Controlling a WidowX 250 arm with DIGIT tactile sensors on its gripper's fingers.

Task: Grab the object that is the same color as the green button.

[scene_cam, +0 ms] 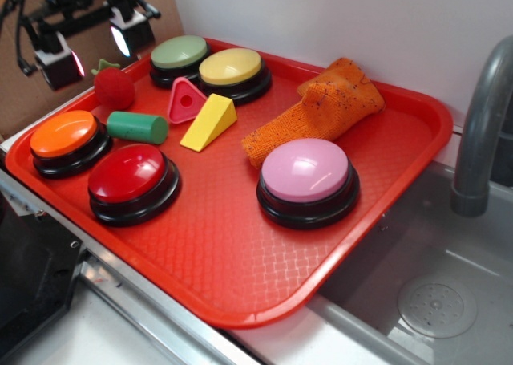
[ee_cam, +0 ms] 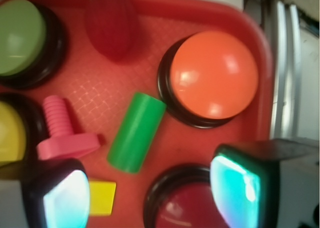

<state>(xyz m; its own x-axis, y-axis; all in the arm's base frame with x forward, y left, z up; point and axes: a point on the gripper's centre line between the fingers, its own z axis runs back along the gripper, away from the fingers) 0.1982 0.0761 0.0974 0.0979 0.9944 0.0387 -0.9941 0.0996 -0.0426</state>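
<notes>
The fingers (scene_cam: 90, 46) hang spread apart above the back left corner of the red tray (scene_cam: 240, 253), holding nothing; in the wrist view the two lit pads (ee_cam: 67, 198) frame the lower edge of the picture with open space between them. The green cylinder block (scene_cam: 137, 127) lies on its side on the tray, below and a little in front of the fingers, well clear of them.

It sits in a tight spot. The orange button (scene_cam: 69, 143) is just beside one end, the red button (scene_cam: 133, 181) is close in front, the strawberry (scene_cam: 113, 86) stands just behind, and the pink triangular piece (scene_cam: 186, 101) with its threaded stem lies near the other end, next to the yellow wedge (scene_cam: 208, 123). The pale green button (scene_cam: 179, 58) that sets the colour sits farther back, beside the yellow button (scene_cam: 232, 70).

The main risk is the descent: a finger could land on the dome of the orange or red button, or knock the strawberry, before it reaches the block. In the wrist view the block lies slanted and ahead of the gap between the pads, so closing without recentring and turning may catch only one end. Being round and smooth, it would probably roll or squirt out toward the pink piece. A grip along its length instead of across it looks likely to slip.
</notes>
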